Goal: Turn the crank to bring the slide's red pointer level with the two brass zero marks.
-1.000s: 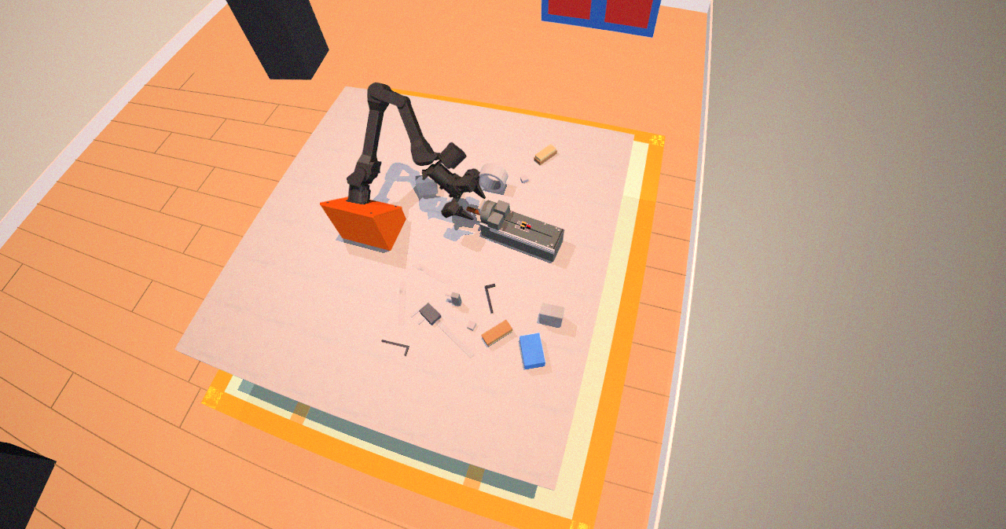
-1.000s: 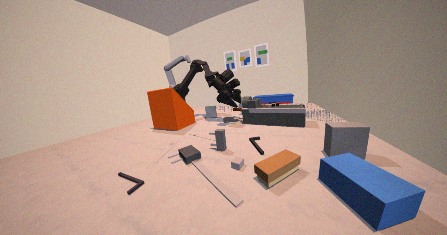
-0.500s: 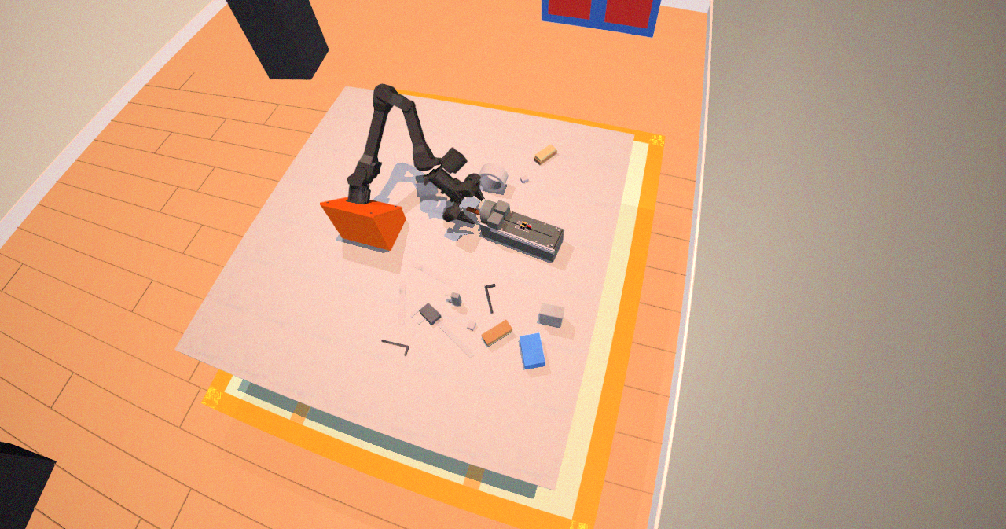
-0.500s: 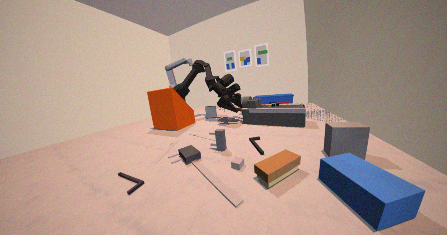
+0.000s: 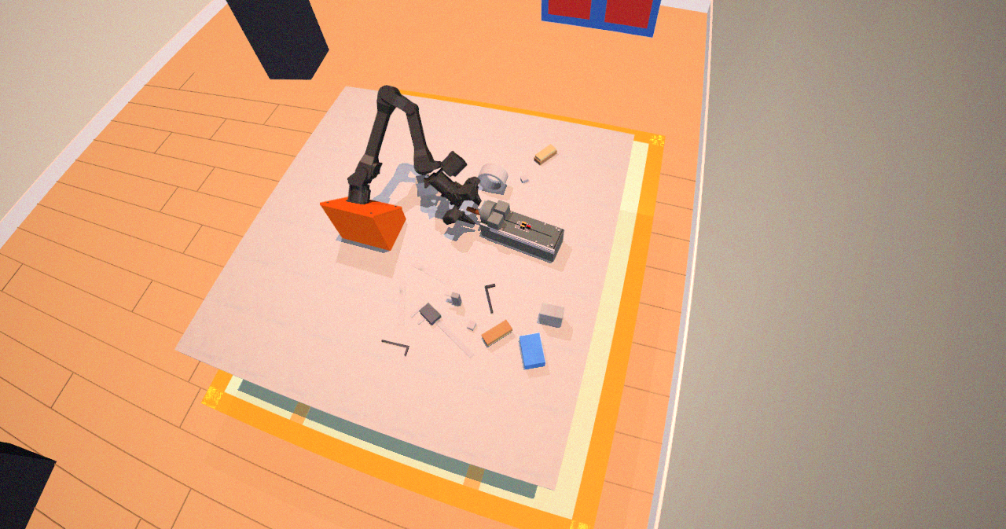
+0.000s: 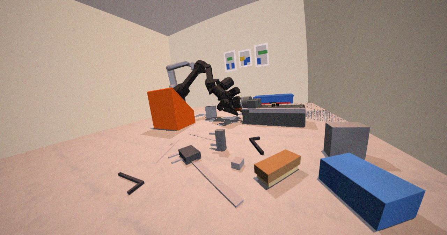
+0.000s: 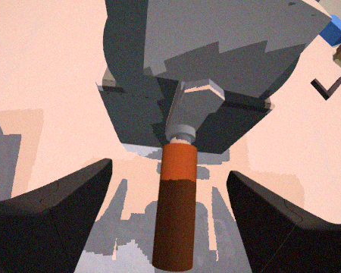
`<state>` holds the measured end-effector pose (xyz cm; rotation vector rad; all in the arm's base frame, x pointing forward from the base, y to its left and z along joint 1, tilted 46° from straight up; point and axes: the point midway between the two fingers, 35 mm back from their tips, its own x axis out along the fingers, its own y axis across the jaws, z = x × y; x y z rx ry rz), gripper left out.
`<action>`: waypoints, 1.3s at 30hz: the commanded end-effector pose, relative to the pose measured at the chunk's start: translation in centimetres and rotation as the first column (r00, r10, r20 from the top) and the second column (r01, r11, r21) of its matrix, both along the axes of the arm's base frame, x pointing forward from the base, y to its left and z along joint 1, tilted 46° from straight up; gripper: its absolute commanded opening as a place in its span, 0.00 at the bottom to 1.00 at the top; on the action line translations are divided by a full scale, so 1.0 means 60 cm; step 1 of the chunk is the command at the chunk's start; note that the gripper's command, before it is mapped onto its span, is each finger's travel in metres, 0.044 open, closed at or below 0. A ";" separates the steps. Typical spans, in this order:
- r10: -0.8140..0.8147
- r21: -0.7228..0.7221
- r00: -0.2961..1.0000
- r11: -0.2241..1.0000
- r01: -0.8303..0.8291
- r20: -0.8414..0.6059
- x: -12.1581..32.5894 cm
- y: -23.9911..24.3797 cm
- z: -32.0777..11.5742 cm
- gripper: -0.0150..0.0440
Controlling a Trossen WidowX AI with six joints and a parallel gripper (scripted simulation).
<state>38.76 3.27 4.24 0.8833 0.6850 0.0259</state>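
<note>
The grey machine [image 5: 519, 245] [image 6: 271, 117] [image 7: 223, 26] has a crank arm [image 7: 193, 108] on its end facing the robot. The crank's orange-brown handle [image 7: 176, 216] sticks out toward the wrist camera. My gripper [image 5: 477, 214] [image 6: 239, 108] [image 7: 172, 172] is open, with one finger on each side of the handle and a gap on both sides in the wrist view. The red pointer [image 5: 527, 225] is tiny on the machine's top, close to the yellowish marks; whether they are level is too small to tell. Pointer and marks are outside the wrist view.
A light grey ring [image 5: 482, 175] stands beside the machine, near the arm. The orange base block [image 5: 361, 225] [image 6: 162, 110] is under the arm. A black angled key [image 5: 490, 299] [image 6: 257, 145], a blue block [image 5: 532, 351] [image 6: 362, 183] and a grey block [image 5: 550, 315] [image 6: 345, 139] lie on the machine's other side.
</note>
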 end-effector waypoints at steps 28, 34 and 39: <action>-0.002 0.001 1.000 1.000 0.002 -0.005 0.004 0.012 0.012 0.25; -0.002 0.001 1.000 1.000 0.002 -0.005 0.004 0.012 0.014 0.25; -0.002 0.001 1.000 1.000 0.002 -0.005 0.005 0.012 0.015 0.25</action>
